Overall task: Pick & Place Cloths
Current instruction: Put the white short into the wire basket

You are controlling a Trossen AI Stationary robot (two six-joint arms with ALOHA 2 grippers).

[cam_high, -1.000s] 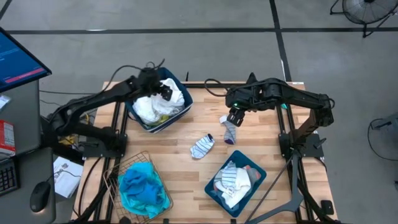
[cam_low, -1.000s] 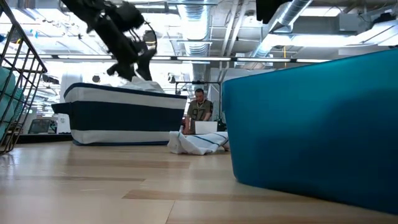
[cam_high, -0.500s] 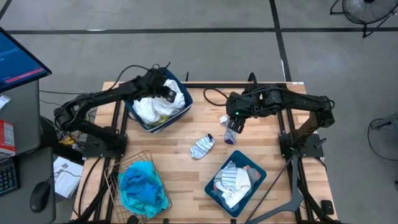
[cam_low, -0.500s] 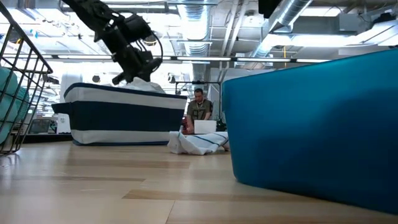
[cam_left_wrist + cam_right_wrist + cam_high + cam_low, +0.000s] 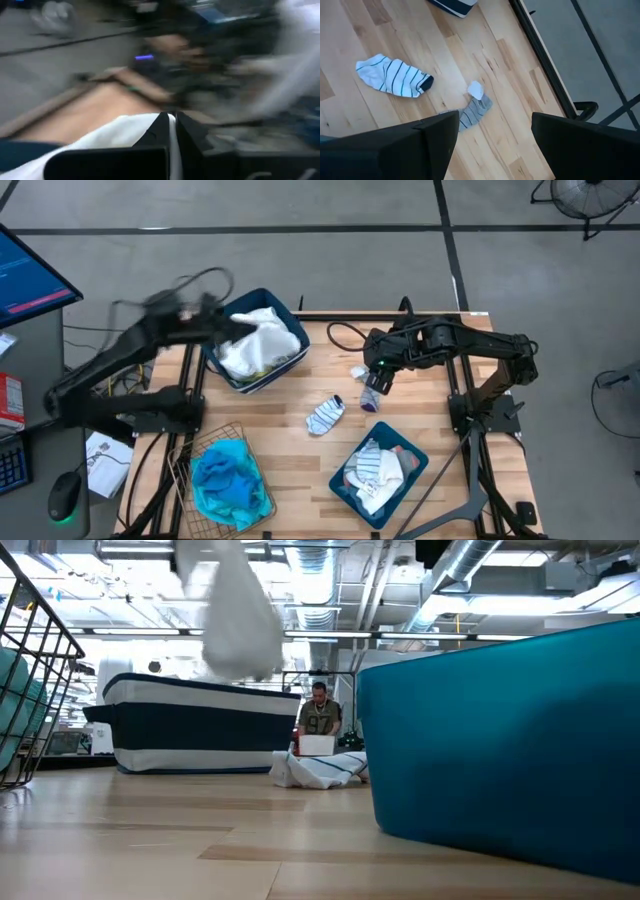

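Observation:
My left gripper (image 5: 171, 131) is shut on a white cloth (image 5: 262, 338), raised above the dark blue bin (image 5: 292, 312) at the table's far left. In the low view the cloth (image 5: 240, 625) hangs over that bin (image 5: 200, 730). More white and a yellow cloth (image 5: 262, 366) lie in the bin. My right gripper (image 5: 495, 142) hovers open above a grey sock (image 5: 472, 114) lying flat on the table. A striped sock (image 5: 392, 76) lies flat nearby, toward mid-table (image 5: 325, 416). My left gripper pinches the white cloth between its two shut fingers; a thin strip of cloth (image 5: 172, 120) shows between them and more (image 5: 120, 134) spreads beside them. The cloth hangs below the gripper over the bin; whether its lower end is clear of the bin's contents, I cannot tell.
A wire mesh basket (image 5: 190, 452) with a turquoise garment (image 5: 222, 480) stands at the near left. A second dark blue bin (image 5: 412, 452) with several cloths stands at the near right. A person sits in the room beyond the table (image 5: 318, 710).
My left gripper has shut on the white cloth in the far-left bin, then risen fast and drawn back toward the table's left edge, tipping from pointing down to nearly level. The cloth has been pulled up out of the pile and now hangs above the bin.

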